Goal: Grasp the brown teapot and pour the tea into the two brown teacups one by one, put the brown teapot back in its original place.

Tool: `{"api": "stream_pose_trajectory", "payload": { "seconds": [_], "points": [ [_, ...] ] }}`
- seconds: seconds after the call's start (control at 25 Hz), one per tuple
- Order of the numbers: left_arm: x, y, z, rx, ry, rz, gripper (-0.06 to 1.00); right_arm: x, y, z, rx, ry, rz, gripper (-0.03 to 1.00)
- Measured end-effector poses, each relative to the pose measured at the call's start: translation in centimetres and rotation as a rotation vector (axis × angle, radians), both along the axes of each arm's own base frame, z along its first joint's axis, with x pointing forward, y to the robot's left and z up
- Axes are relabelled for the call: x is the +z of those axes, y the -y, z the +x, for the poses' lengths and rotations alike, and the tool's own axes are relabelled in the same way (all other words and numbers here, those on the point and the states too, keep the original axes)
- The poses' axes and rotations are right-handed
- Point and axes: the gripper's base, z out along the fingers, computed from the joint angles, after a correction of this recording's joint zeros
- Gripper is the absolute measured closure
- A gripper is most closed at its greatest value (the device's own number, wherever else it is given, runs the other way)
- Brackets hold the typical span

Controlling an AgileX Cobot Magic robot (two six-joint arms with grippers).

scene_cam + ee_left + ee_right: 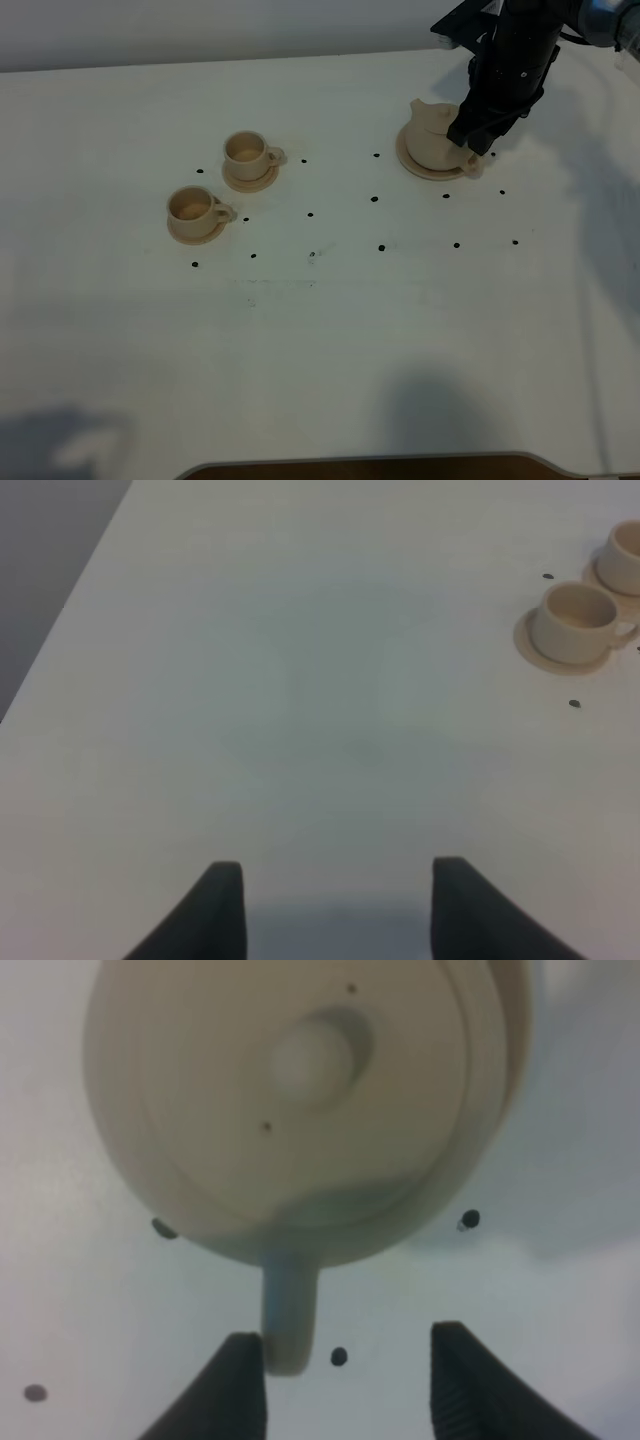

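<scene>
Black jaws of the right gripper (345,1345) stand apart, grasping nothing. The handle (290,1320) of the teapot (300,1090) pokes into the gap, right against one finger, with the other finger well clear of it. The wrist view looks straight down on the lid knob (312,1055), blurred at this range. From the high camera the right gripper (470,140) hangs low over the handle side of the teapot (430,135), which sits upright on its disc (405,158) at the far right of the table (320,350). The spout points left, towards the cups. Rear cup (245,152) and front cup (190,207) stand well apart from the pot on the left, each on its own saucer, close together but not touching. Small black dots (375,198) mark the tabletop between pot and cups. Left gripper (335,875) idles with jaws spread over bare table, both cups only at the edge of its view. Both cups show pale insides and no liquid I can make out, though the view is too coarse to be sure. Judgement: the pot is in its place but not gripped, so closing on the handle comes next. The lift, both pours and the return to the disc appear to be left.
</scene>
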Motion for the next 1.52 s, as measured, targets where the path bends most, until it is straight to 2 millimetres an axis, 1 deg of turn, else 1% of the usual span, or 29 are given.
{"api": "stream_pose_trajectory", "payload": {
  "seconds": [0.16,0.24,1.12,1.32,1.52],
  "points": [
    [0.0,0.0,0.0,-0.003,-0.001,0.004,0.50,-1.5,-0.1,0.1,0.011,-0.029,-0.009,0.59],
    [0.0,0.0,0.0,-0.003,-0.001,0.004,0.50,-1.8,-0.1,0.1,0.012,-0.036,-0.008,0.59],
    [0.0,0.0,0.0,0.000,0.000,0.000,0.50,-1.8,-0.2,0.5,0.019,0.002,0.006,0.59],
    [0.0,0.0,0.0,0.000,0.000,0.000,0.50,-1.8,-0.2,0.5,0.025,0.003,0.006,0.62],
    [0.0,0.0,0.0,-0.003,-0.001,0.004,0.50,-1.8,-0.2,0.5,0.028,0.003,0.004,0.68]
  ]
}}
